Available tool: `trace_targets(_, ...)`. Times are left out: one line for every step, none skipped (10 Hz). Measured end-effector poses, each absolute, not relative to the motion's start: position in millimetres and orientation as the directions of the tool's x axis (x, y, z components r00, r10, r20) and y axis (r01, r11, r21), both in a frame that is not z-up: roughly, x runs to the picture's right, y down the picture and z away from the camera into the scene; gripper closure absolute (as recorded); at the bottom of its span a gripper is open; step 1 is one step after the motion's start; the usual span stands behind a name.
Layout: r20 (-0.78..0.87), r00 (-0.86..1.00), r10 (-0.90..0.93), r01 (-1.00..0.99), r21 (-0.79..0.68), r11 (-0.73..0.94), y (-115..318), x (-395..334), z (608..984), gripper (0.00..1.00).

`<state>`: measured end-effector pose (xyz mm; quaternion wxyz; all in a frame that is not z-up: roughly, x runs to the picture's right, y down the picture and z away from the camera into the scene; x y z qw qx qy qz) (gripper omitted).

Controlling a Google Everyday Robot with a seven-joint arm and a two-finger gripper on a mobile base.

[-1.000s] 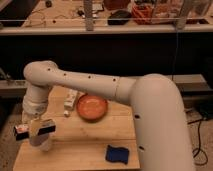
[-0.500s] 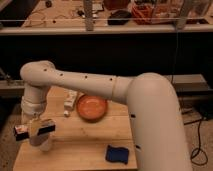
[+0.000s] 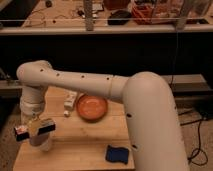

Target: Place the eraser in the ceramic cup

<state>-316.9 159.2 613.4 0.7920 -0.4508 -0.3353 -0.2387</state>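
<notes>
- Hardly anything has moved since a moment ago: the white arm's tool (image 3: 34, 125) hangs in the same spot over the tabletop's near left corner.
- It pinches the small black eraser with a white top and red end (image 3: 34, 129), held crosswise just above the small white ceramic cup (image 3: 41, 142).
- On the pale wooden tabletop (image 3: 80, 137) sit a wide orange-brown bowl (image 3: 92, 107), a whitish bottle-like block (image 3: 70, 102) beside it and a blue wavy-edged sponge (image 3: 118, 153) near the front.
- Behind runs a cluttered workbench (image 3: 65, 15).
</notes>
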Motion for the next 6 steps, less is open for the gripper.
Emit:
trace_targets(0.746,0.661,-0.083,0.683,-0.553,0.478,159.8,-317.5,613.5,1.00)
trace_targets(0.740,0.665,-0.098,0.684,-0.552,0.476,160.3,-317.5,614.3,1.00)
trace_targets(0.736,0.668,-0.112,0.687,-0.552,0.473,161.2,-318.8,614.0,1.00)
trace_targets(0.733,0.670,-0.116,0.687,-0.553,0.472,161.8,-319.1,614.7,1.00)
trace_targets(0.731,0.672,-0.120,0.686,-0.553,0.472,161.5,-318.8,615.0,1.00)
trace_targets(0.728,0.674,-0.123,0.685,-0.555,0.472,161.7,-317.5,616.2,1.00)
